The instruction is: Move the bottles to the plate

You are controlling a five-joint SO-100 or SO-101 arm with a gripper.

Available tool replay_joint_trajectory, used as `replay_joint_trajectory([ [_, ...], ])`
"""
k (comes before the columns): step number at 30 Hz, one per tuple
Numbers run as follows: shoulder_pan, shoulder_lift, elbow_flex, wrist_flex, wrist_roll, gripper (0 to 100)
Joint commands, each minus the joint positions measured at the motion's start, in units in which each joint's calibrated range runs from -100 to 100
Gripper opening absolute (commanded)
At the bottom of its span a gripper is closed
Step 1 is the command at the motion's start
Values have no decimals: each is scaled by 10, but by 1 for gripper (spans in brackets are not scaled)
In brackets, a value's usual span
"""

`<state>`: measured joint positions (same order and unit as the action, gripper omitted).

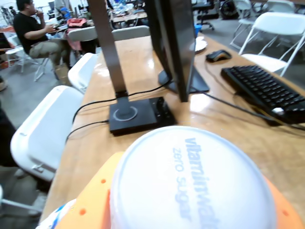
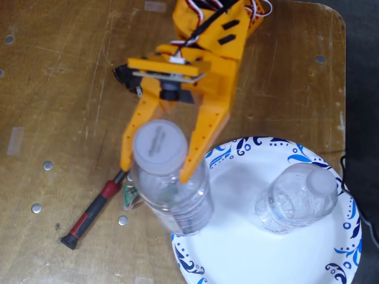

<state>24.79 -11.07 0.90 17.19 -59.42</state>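
In the fixed view my orange gripper [image 2: 155, 171] is shut on a clear bottle [image 2: 180, 204] just below its white cap [image 2: 159, 147]. The bottle stands upright over the left rim of the white plate with blue swirls [image 2: 237, 248]. I cannot tell if it touches the plate. A second clear bottle [image 2: 296, 198] stands on the right part of the plate. In the wrist view the held bottle's cap [image 1: 190, 181], printed "vitaminwater zero sugar", fills the bottom between the orange fingers [image 1: 90, 200].
A red-and-black screwdriver [image 2: 95, 213] and a small green part [image 2: 129, 198] lie left of the plate. The wrist view shows a monitor stand [image 1: 183, 81], a black box [image 1: 138, 114], a keyboard [image 1: 267, 88], a mouse [image 1: 218, 55] and white chairs [image 1: 43, 129].
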Motion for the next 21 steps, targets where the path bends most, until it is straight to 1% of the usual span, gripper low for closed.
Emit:
replay_joint_trajectory([
  [1, -32, -26, -33, 11, -9, 8],
  [10, -81, 2, -3, 9, -8, 8],
  [12, -82, 15, -4, 5, 3, 8],
  [15, -82, 28, 15, -35, 23, 8],
  [21, -100, 32, 71, -111, 29, 8],
])
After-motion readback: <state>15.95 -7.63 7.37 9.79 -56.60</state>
